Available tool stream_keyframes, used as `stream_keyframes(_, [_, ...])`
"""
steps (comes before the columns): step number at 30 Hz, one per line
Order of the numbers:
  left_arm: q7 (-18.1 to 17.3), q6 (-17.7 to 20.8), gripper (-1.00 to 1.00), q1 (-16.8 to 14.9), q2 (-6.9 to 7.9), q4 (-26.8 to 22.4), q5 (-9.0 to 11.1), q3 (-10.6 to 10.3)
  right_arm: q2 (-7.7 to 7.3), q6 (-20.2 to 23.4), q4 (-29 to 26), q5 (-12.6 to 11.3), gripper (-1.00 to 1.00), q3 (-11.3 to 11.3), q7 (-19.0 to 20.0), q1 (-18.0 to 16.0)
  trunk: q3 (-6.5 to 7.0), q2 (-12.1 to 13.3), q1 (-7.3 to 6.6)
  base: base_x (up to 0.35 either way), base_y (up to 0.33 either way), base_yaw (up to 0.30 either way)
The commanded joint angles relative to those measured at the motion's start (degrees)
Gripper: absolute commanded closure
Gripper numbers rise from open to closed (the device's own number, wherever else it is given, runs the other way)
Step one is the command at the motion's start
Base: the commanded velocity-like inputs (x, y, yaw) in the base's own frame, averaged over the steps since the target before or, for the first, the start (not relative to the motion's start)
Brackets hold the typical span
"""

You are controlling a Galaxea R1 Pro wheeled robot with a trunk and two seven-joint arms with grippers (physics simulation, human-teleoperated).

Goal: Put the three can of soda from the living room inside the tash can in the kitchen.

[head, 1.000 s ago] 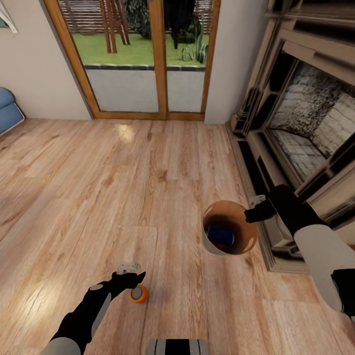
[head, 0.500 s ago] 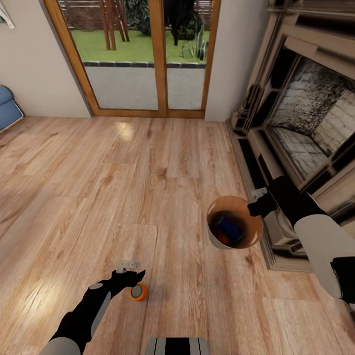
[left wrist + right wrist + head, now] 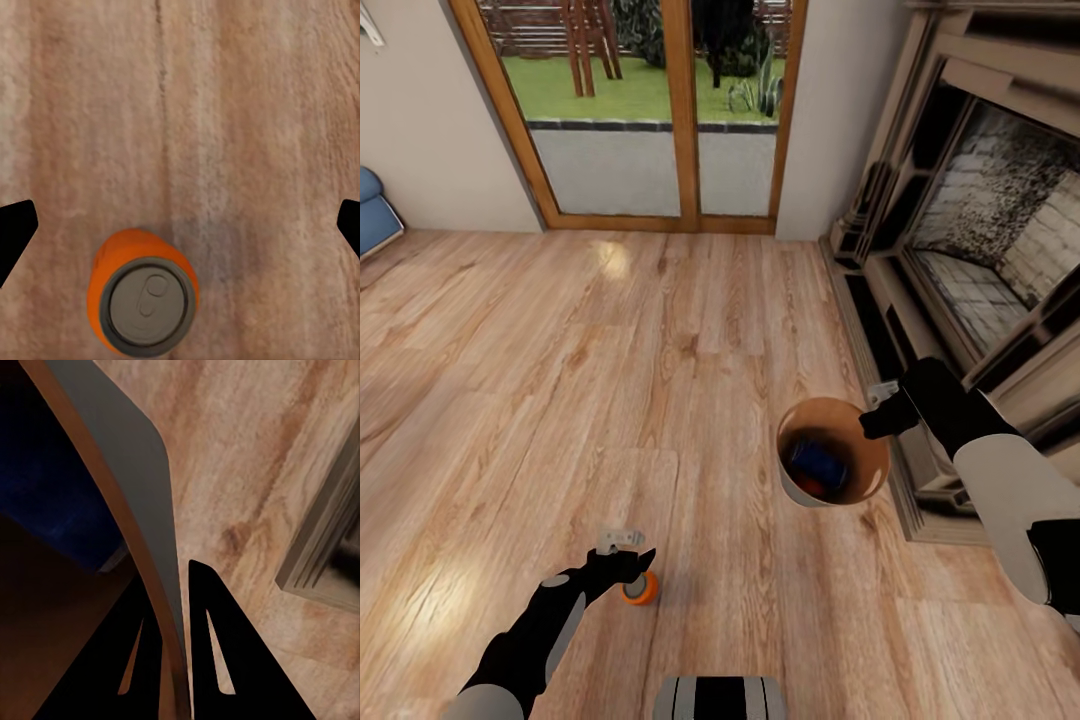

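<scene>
An orange can of soda (image 3: 640, 589) stands upright on the living room's wood floor, grey top up. My left gripper (image 3: 628, 556) hovers just above and beside it, open. In the left wrist view the can (image 3: 142, 298) sits off to one side between the spread black fingertips (image 3: 15, 231). My right gripper (image 3: 880, 414) is shut on the rim of the tash can (image 3: 863, 478), holding it off the floor by the fireplace. A blue can (image 3: 818, 462) and an orange can (image 3: 810, 487) lie inside. The right wrist view has the bin wall (image 3: 135, 450) pinched between the fingers (image 3: 217, 660).
The brick-and-stone fireplace (image 3: 980, 250) with its stepped surround runs along the right, close to my right arm. Wood-framed glass doors (image 3: 660, 110) stand at the far wall. A blue sofa corner (image 3: 375, 215) shows at the far left. Open wood floor (image 3: 610, 350) lies between.
The head view has tilted slightly. The right gripper shifted the tash can a little, and the cans inside slid. The left gripper stays over the orange can.
</scene>
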Motion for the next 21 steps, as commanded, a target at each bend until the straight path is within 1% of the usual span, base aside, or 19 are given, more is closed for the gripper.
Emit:
stream_keyframes(1, [0.0, 0.0, -1.0, 0.0, 0.0, 0.0, 0.01, 0.0, 0.01, 0.42, 0.0, -1.02, 1.0, -0.08, 0.22, -0.03, -0.22, -0.42, 0.21, 0.0, 0.0, 0.0])
stream_keyframes(3, [-0.01, 0.0, -1.0, 0.03, -0.02, -0.05, 0.07, 0.01, 0.02, 0.42, 0.0, -1.02, 1.0, -0.03, 0.22, 0.0, -0.63, -1.22, 0.65, 0.0, 0.0, 0.0])
stream_keyframes(13, [-0.04, 0.07, -1.0, 0.09, 0.04, -0.16, 0.2, 0.12, 0.08, 0.42, 0.0, -1.02, 1.0, 0.0, 0.24, 0.02, -0.68, -1.22, 0.65, 0.0, 0.0, 0.0])
stream_keyframes(21, [-0.03, -0.03, -1.0, 0.09, -0.02, -0.08, 0.22, 0.19, 0.09, 0.42, 0.0, -1.02, 1.0, 0.04, 0.25, 0.02, -2.12, -4.43, 2.41, 0.0, 0.0, 0.0])
